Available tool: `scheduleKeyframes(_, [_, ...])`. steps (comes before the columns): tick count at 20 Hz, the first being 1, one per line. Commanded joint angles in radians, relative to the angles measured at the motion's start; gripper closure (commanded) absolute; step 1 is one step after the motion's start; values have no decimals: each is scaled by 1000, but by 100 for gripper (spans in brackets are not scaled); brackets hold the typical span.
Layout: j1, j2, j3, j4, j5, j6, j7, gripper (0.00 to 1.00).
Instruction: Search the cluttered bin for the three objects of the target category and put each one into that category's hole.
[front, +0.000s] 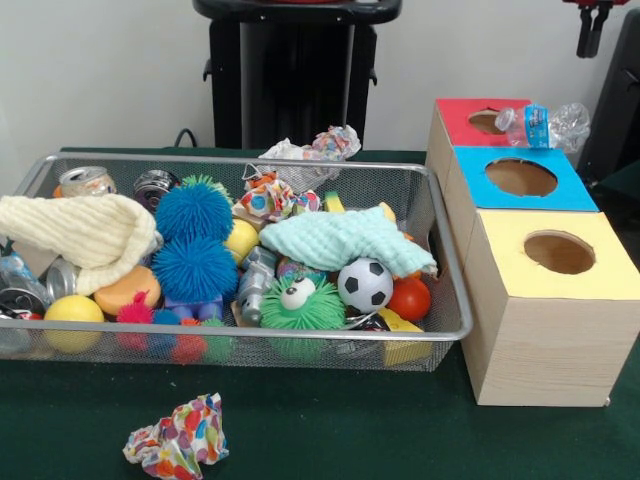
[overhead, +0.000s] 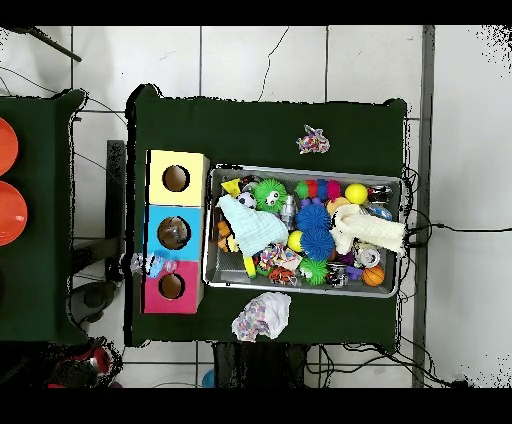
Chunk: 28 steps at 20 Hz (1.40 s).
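Gripper (front: 592, 40) is parked high, up past the bin's (front: 452, 300) box-side end, beyond the far box. It carries nothing. It's closed.

Category isn't given. Best guess is bottles: one bottle (front: 545, 125) is out of the bin, lying on its side on the red box (front: 455, 115), at the far end of the box row beside the bin. It's just beside the red hole (front: 486, 121), overhanging the edge, not through it.

Step in hand, as I read it: get that bottle into the hole.
- It's crushed, light and slippery, so grip across the body, not the cap.
- It sits near the edge, and a nudge could roll it off the box.
- Lift clear, centre over the hole, then let it drop end-first.

Containers:
- Red, blue (front: 520, 178) and yellow (front: 555, 252) boxes stand in a row, touching. Can't see what's inside any of them.
- The bin is packed. A cream cloth (front: 85, 230) and a green cloth (front: 340, 240) cover things. Also in there: two blue spiky balls (front: 195, 240), a soccer ball (front: 365, 284), a yellow ball (front: 72, 312), a can (front: 85, 180) and a green fuzzy toy (front: 300, 300).
- Any more bottles are probably under the cloths, so shift those first.
- Two paper wads lie outside the bin, one in front (front: 177, 437) and one behind (front: 320, 145).
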Motion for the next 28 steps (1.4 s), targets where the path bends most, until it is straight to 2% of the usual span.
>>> scheduleKeyframes(1, [-31,7,99,80,-19,-103,230,100])
scheduleKeyframes(8, [-40,46,111,89,-23,-165,229,100])
scheduleKeyframes(17, [27,152,85,58,20,-248,249,100])
scheduleKeyframes(22, [7,178,117,69,6,-312,260,100])
scheduleKeyframes(28, [3,196,120,66,10,-322,248,100])
